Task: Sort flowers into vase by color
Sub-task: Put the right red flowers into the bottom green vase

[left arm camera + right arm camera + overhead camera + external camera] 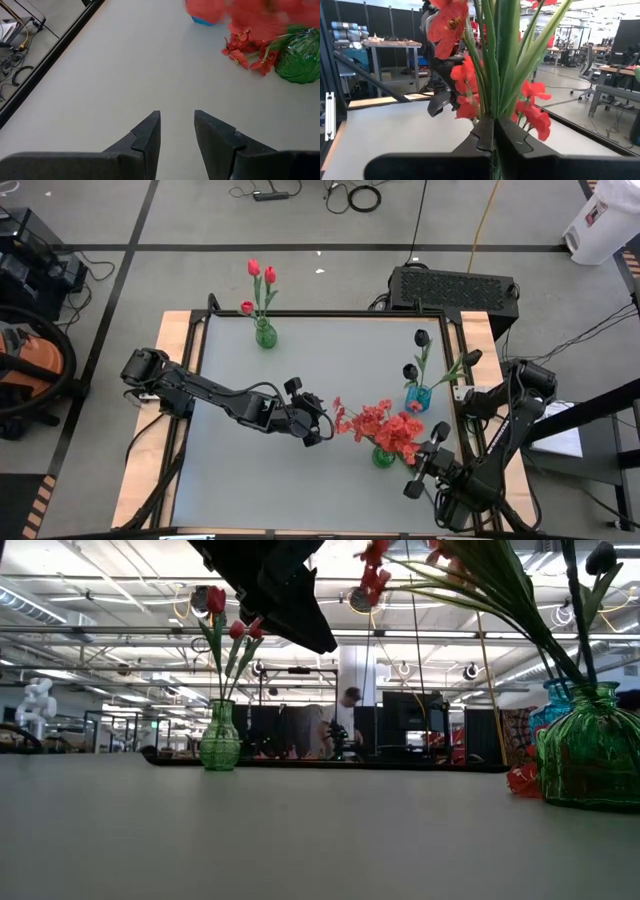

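**Red Flowers in the Near Vase, Left Hand Close By**

3 vases are seen on the desk (300,370). The red-pink tulips (260,278) are kept in the far green vase (265,334). The black tulips (415,355) are kept in the blue vase (417,396). The bunch of small red blossoms (378,423) is stood in the near green vase (384,455), and some blossoms are hung low toward the desk.

The left hand (320,430) is held just beside the red bunch, with its fingers (147,137) parted and nothing between them. The right hand (425,463) is clenched shut, with the stems of the red bunch gripped, near the same vase.

The bunch could be snagged if the left hand is moved sideways. The near green vase could then be tipped. It could also be bumped by the right hand, since both are so close.
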### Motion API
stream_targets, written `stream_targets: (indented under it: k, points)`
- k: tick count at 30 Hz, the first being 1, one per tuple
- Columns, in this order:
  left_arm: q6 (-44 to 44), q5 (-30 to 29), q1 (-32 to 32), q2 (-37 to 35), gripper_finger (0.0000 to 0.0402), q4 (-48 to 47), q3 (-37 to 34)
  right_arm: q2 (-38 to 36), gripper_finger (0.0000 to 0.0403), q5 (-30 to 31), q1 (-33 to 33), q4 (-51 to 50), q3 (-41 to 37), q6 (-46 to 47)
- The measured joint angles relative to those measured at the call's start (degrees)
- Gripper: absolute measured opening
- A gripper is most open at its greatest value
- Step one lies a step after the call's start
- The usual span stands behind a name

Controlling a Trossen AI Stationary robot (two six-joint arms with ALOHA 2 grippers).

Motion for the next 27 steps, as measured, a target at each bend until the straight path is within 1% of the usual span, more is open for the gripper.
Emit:
stream_targets:
  k: [7,18,22,27]
  points:
    - [0.00,0.00,0.00,0.00,0.0128,0.00,0.00,2.27,0.0000,-0.48,0.00,1.09,0.00,-1.11]
    - [0.00,0.01,0.00,0.00,0.0128,0.00,0.00,2.48,0.0004,-4.57,0.00,1.08,0.00,-2.60]
    - [0.00,0.00,0.01,0.00,0.0128,0.00,0.00,2.48,0.0028,-4.77,0.00,1.05,0.00,-2.47]
    - [0.00,0.02,0.00,0.00,0.0128,0.00,0.00,2.48,0.0076,-5.96,0.00,0.47,0.00,-2.55]
